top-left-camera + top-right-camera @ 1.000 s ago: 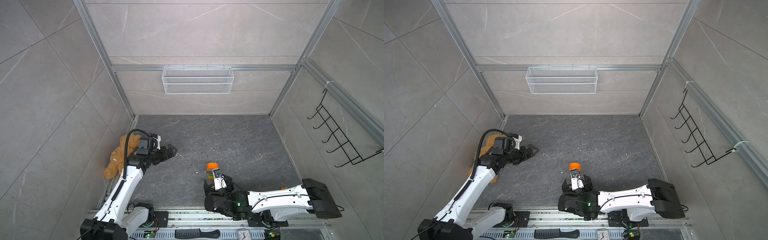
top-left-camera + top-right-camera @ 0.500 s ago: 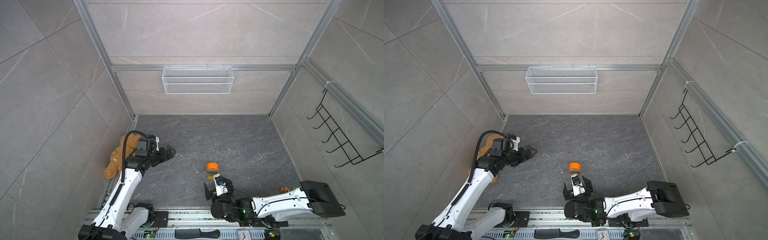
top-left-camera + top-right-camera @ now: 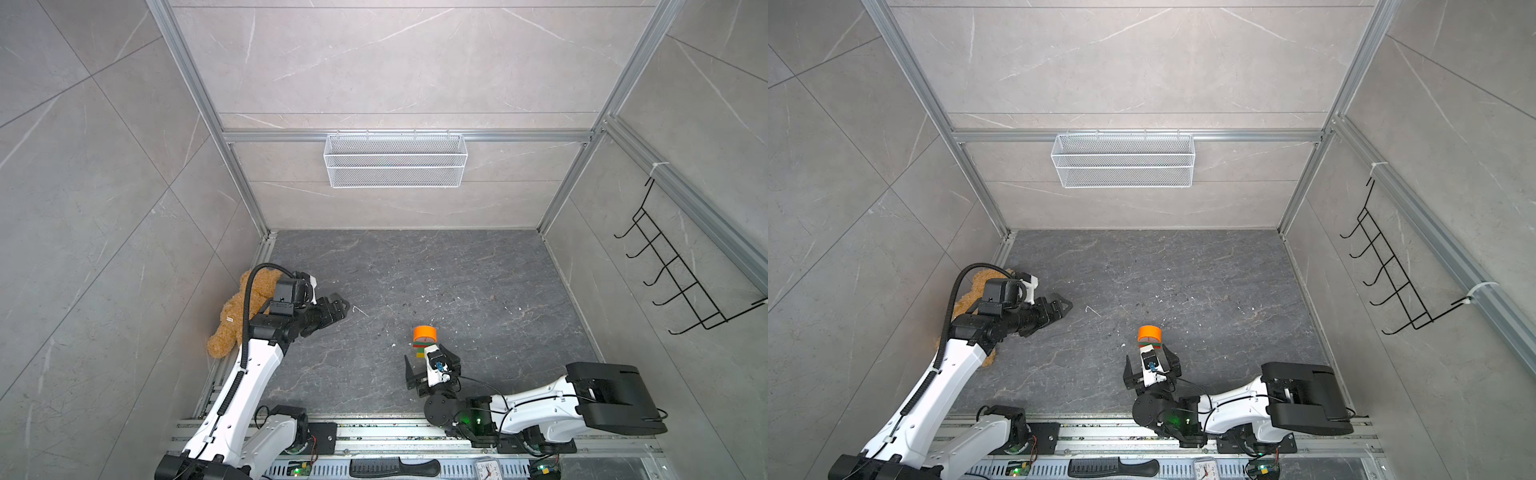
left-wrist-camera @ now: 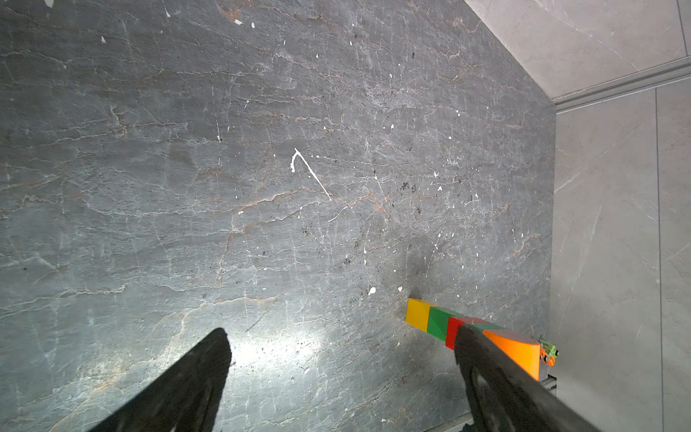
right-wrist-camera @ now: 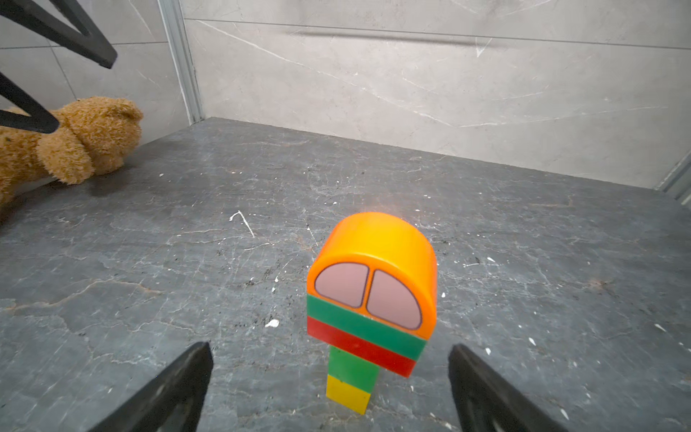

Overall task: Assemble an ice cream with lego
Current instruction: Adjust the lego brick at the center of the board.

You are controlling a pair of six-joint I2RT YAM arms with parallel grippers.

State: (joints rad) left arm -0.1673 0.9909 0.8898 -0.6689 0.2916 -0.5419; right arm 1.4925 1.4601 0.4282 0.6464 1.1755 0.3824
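ice cream (image 5: 370, 295) looks fully built: orange cap, wide green, wide red, narrow green, yellow at the base. All five lego (image 4: 439, 321) pieces are in the stack, and I see no loose ones. It stands upright on the yellow brick alone, near the front edge of the tabletop (image 3: 457, 270), slightly right of mid-width.

right tool (image 3: 430, 362): released, jaws spread wide, empty. It sits just on the front-edge side of the stack, fingers apart from the bricks. My read: the wide spread is clearance, so nothing clips a top-heavy stack on a one-brick foot.

left tool (image 3: 344, 306): jaws also apart, holding nothing. It is raised over the left part of the tabletop beside the teddy bear (image 3: 232, 320), which lies against the left edge. It is well apart from the stack but aimed toward it. One finger overlaps the cap in its wrist view, which is line of sight only.

A small orange-and-green toy (image 4: 547, 351) sits at the right edge and is not part of the build.

Risk: narrow stem under a wide head, so any side nudge tips it. I judge the task essentially done; the right tool is moving in to close on the stack.
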